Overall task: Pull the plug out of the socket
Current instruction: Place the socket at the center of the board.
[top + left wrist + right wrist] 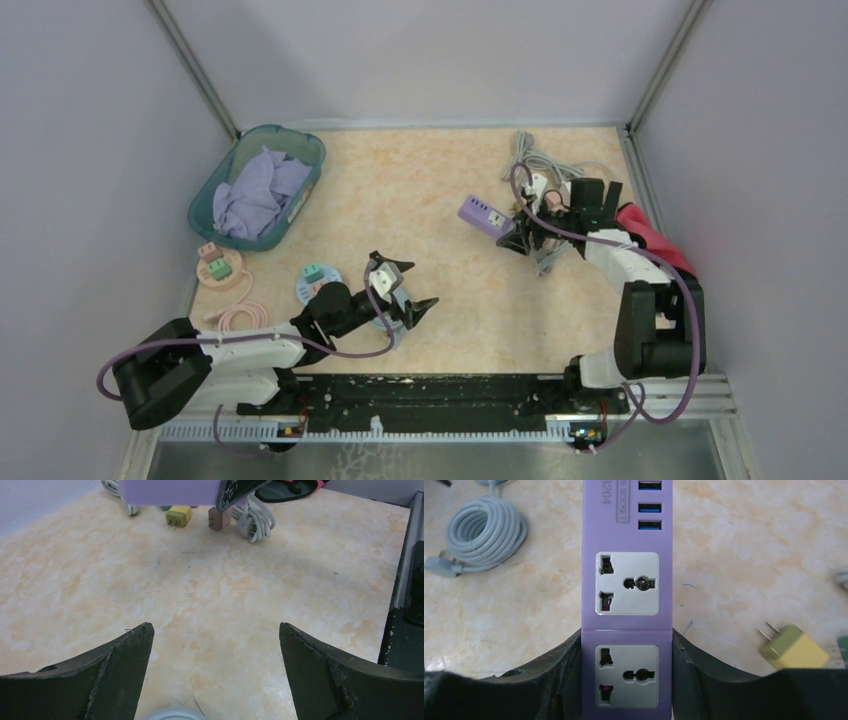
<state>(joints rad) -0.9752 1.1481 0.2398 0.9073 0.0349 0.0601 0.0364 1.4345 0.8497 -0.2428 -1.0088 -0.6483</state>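
Two sockets on the purple power strip face the right wrist camera, and both look empty, with no prongs seated in either. The right hand pinches the strip across its width at one end, one finger pressed flat on each long edge. That grip looks meant to anchor the body so a pull on a plug would not drag the whole strip along. The strip sits right of the middle of the tabletop and seems lifted slightly rather than resting on it.

A yellow plug lies loose on the tabletop just beside the strip, prongs bare and pointing toward it. A brown plug sits near it, and a coiled cable rests on the strip's other side. Which of the two came from this strip cannot be told.

The left hand is spread wide, holds nothing, and hovers low over bare tabletop well apart from the strip. Its open fingers point toward the strip, which suits a hand that has nothing more to pull.

Judging by the vacant sockets and the free plugs, the separation itself appears done. What likely remains is setting the strip down.
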